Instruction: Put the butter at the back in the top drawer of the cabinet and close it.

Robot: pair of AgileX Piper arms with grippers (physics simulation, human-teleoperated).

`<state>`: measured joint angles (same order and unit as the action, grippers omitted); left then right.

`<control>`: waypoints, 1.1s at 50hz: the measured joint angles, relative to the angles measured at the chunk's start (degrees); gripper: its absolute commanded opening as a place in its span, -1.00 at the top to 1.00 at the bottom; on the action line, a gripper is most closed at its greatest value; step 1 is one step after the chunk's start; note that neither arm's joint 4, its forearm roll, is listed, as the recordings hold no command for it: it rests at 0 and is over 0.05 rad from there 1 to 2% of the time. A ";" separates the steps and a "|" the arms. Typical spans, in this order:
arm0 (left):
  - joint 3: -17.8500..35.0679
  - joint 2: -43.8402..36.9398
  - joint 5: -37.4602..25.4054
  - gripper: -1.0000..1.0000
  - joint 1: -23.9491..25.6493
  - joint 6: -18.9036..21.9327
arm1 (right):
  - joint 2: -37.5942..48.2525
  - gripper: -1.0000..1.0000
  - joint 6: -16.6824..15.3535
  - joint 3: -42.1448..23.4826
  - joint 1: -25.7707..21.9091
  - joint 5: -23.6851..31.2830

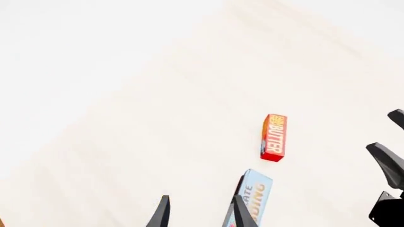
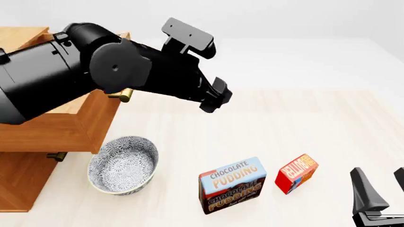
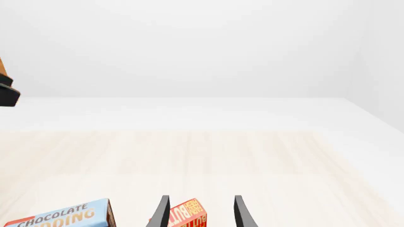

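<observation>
Clearly the right gripper (image 2: 382, 187), fingers spread (holding nothing), should drop squarely astride the butter (image 2: 296, 173) before closing.

In the front view the left arm (image 2: 94, 75) covers most of the cabinet (image 2: 38, 132), so the top drawer (image 2: 75, 118) shows only a side wall, a corner and one end of its handle (image 2: 123, 95); its inside cannot be seen. The left gripper (image 2: 215, 97) points away there, jaw gap unreadable. The right gripper (image 2: 382, 189) is cut by the picture's lower edge. In the left wrist view the pudding box (image 1: 252, 198) beside the fingertips runs off the frame, lettering partly lost. In the right wrist view the butter (image 3: 188, 213) between the fingers is cropped below
</observation>
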<state>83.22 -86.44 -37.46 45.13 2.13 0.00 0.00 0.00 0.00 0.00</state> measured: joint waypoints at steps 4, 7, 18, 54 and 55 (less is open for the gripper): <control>0.42 -1.94 0.62 -1.00 0.77 0.14 | 0.00 -1.00 0.00 0.00 0.00 0.00; 0.73 -3.31 1.04 -1.00 1.32 0.22 | 0.00 -1.00 0.00 0.00 0.00 0.00; 2.39 -8.12 2.07 -1.00 3.28 0.72 | 0.00 -1.00 0.00 0.00 0.00 0.00; 9.95 -20.65 2.05 -1.00 8.39 0.78 | 0.00 -1.00 0.00 0.00 0.00 0.00; 10.21 -20.95 1.99 -1.00 8.51 0.79 | 0.00 -1.00 0.00 0.00 0.00 0.00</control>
<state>93.43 -107.39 -35.46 53.64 2.93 0.00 0.00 0.00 0.00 0.00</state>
